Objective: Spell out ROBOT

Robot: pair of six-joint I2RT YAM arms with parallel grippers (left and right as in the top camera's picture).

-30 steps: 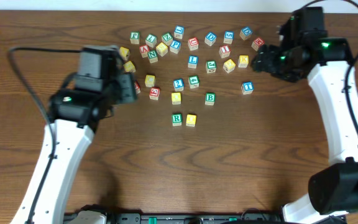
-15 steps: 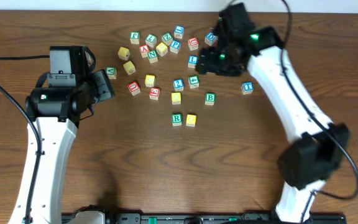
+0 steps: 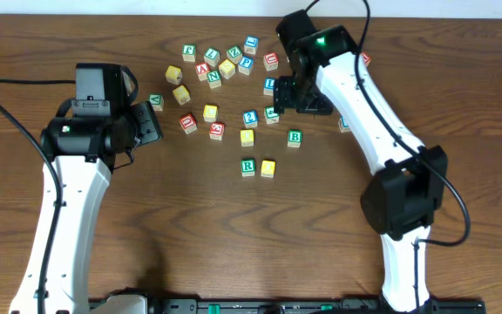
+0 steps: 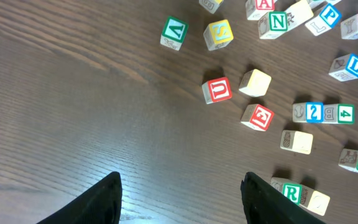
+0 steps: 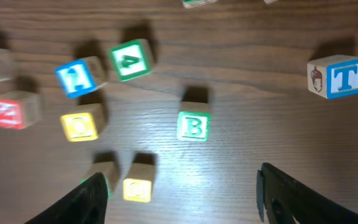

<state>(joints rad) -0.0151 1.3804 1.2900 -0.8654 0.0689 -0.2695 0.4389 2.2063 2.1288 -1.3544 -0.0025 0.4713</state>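
Observation:
Lettered wooden blocks lie scattered on the brown table. A green R block (image 3: 247, 166) and a yellow block (image 3: 268, 167) sit side by side in front of the cluster, also in the left wrist view (image 4: 291, 191). A green B block (image 3: 295, 137) (image 5: 193, 126) lies apart behind them, and a blue T block (image 5: 340, 76) to the right. My left gripper (image 3: 149, 122) (image 4: 182, 202) is open and empty over bare table left of the blocks. My right gripper (image 3: 290, 98) (image 5: 182, 199) is open and empty above the B block and the yellow block (image 5: 137, 186).
Several more blocks crowd the far middle of the table (image 3: 225, 65). A blue 2 block (image 5: 76, 76) and a green 4 block (image 5: 129, 60) lie near each other. A red block (image 4: 218, 89) and a plain block (image 4: 255, 82) lie nearer my left gripper.
My right arm has swung left from the far right edge to over the middle blocks. My left arm drew back left off the cluster, then held still.

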